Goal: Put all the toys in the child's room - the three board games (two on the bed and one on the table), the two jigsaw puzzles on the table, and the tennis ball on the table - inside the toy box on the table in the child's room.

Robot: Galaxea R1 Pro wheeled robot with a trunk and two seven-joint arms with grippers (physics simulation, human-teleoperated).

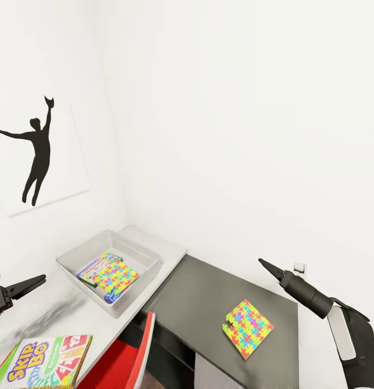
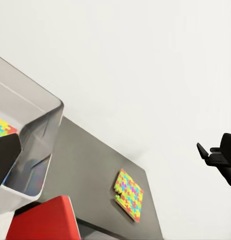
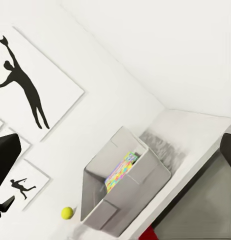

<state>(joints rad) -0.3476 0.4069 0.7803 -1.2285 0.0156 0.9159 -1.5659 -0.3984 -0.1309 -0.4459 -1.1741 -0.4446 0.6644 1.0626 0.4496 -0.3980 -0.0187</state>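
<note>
The right pincer [image 1: 260,261] is held in the air above the far right of the dark desk [image 1: 208,294], its fingers spread wide open and nothing gripped. The left pincer [image 1: 41,279] hangs over the light desk [image 1: 100,319], also wide open and empty. One jigsaw puzzle [image 1: 247,328] lies flat on the dark desk, near and left of the right pincer. The toy box [image 1: 73,259] sits at the far left and already holds a puzzle and a game box. A Skip-Bo game box [image 1: 46,359] lies at the near left, and the tennis ball [image 3: 67,212] rests beside the toy box. The loose puzzle is judged the step in hand: the right pincer must be lowered to the puzzle's edge.
</note>
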